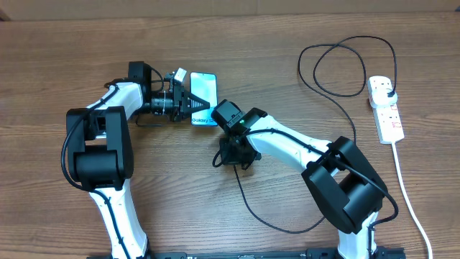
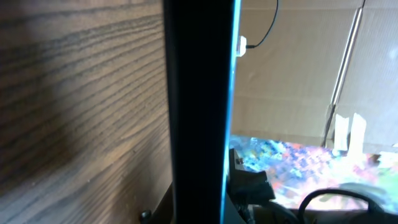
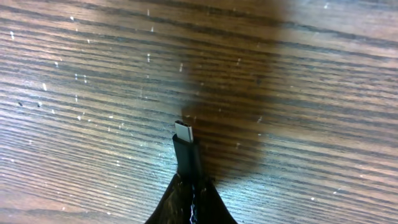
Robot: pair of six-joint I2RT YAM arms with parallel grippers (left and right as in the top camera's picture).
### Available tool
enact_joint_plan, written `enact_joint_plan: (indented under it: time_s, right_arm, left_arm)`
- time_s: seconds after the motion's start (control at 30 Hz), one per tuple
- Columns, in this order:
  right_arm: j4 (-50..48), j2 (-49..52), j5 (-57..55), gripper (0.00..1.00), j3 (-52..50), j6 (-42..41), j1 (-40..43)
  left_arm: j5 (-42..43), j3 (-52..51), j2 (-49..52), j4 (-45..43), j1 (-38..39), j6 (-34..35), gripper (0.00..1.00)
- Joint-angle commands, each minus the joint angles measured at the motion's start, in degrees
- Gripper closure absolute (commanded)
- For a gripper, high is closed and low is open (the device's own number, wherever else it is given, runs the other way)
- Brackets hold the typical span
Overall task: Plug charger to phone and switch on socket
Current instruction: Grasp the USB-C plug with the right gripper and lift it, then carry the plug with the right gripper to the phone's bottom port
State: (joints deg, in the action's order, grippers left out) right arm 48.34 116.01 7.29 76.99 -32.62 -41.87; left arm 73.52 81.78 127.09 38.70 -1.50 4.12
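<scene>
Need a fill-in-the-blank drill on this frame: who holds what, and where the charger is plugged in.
1. The left fingers are shut on the ____.
2. The right fingers pinch the black charger just behind its metal ____.
3. The charger's adapter is plugged into the white ____ at the table's right side.

Missing words: phone; plug; power strip.
</scene>
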Motion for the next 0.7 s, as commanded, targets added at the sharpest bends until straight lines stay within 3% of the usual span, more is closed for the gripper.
enact_joint_plan:
  time_s: [0.0, 0.2, 0.53, 0.67]
  right_arm:
    - [0.37, 1.7, 3.52, 0.96, -0.74, -1.57, 1.07]
    - [-1.03, -1.88, 12.44, 0.96, -0.74, 2.73, 1.88]
    - [-11.02, -6.4, 29.59, 0.96, -0.81, 2.6, 1.88]
    - [-14.53, -6.4, 30.4, 0.96, -0.85, 0.48, 1.95]
  left_arm:
    - [2.56, -0.04, -2.71, 0.35, -0.02, -5.09, 0.96]
    - [3.5, -0.04, -2.69, -0.94, -0.04, -5.86, 0.95]
    - [9.01, -0.79, -2.69, -1.79, -0.2, -5.25, 0.95]
    - [10.84, -1.18, -2.69, -3.32, -0.61, -3.63, 0.95]
